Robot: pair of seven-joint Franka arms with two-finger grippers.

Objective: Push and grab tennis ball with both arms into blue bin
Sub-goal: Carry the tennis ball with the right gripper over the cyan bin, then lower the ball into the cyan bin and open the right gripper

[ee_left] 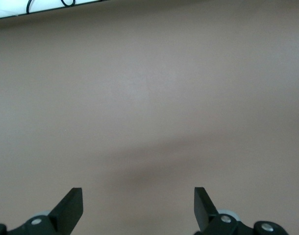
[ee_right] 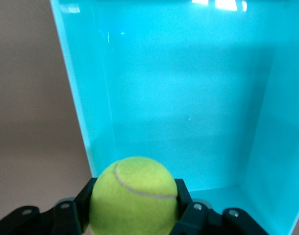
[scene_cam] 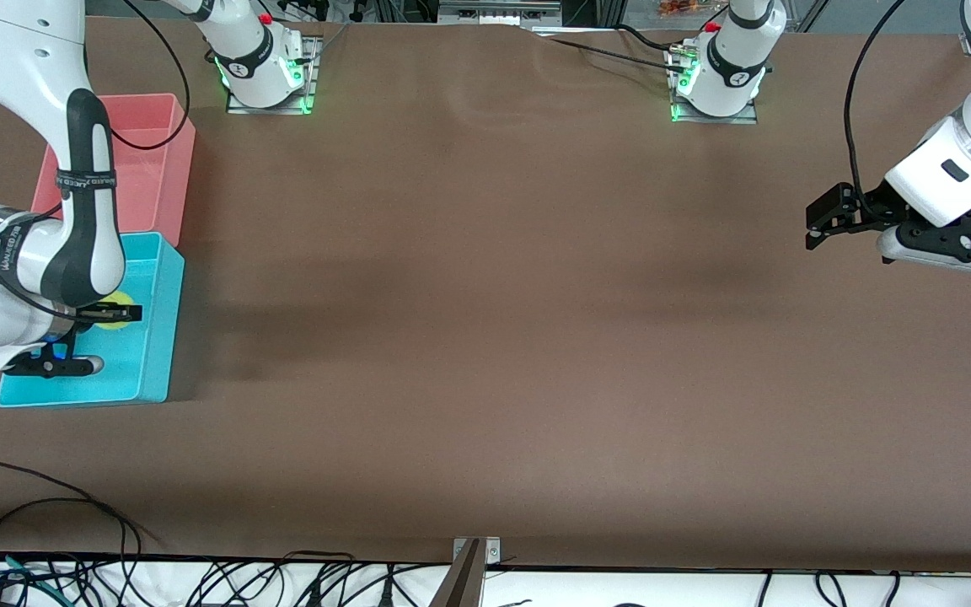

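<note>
The blue bin (scene_cam: 148,337) sits on the brown table (scene_cam: 485,337) at the right arm's end, about nine o'clock from the table's middle as the front camera sees it. The right hand (scene_cam: 119,314) hangs over the bin, its two fingers clamped on the ball (scene_cam: 117,310). In the right wrist view the ball (ee_right: 135,196) fills the gap between the fingers (ee_right: 86,196), with the bin's floor (ee_right: 188,98) below it. Just farther from the front camera, edge to edge with the blue bin, stands a pink bin (scene_cam: 157,160). At the left arm's end, near three o'clock, the left hand (scene_cam: 818,221) waits over bare table, its fingers (ee_left: 71,205) spread wide and holding nothing.
</note>
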